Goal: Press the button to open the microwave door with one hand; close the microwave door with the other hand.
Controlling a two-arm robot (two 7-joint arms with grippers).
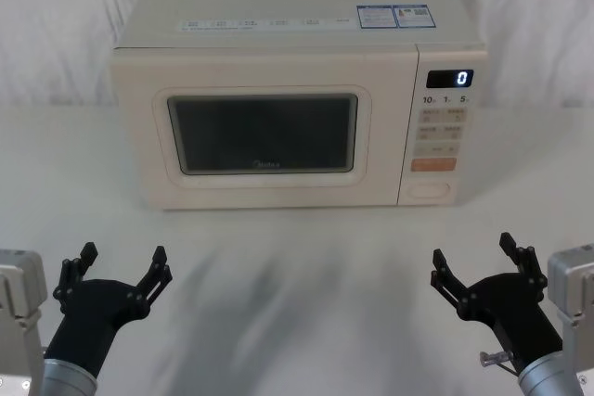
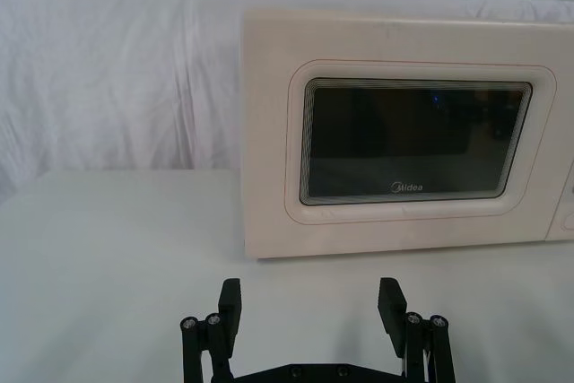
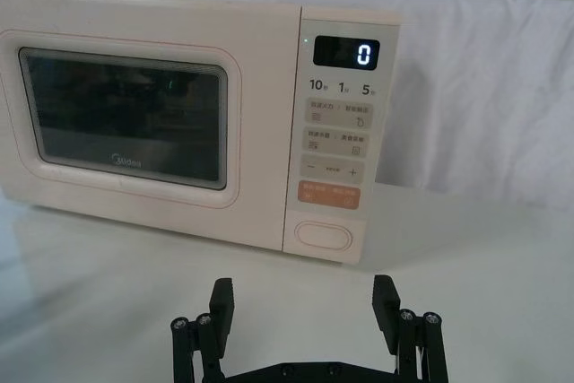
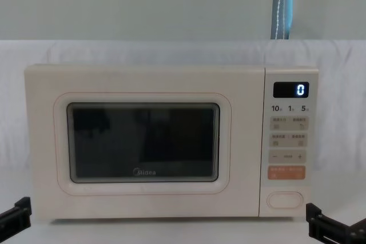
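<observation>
1. At bottom of control panel, right of door: button, wide cream pill, under orange key. Untouched.
2. Left of panel: microwave door, flush with casing, apparently latched; seam hard to judge from the head view. Display reads 0.
3. Nearer, right side: right gripper, claw spread wide, empty, well short of microwave. Roughly in line with button, hence likely presser.
4. Nearer, left side: left gripper, claw likewise spread, empty, facing door. Probably kept back to clear door swing, then push shut.
5. Underneath: white table.
</observation>
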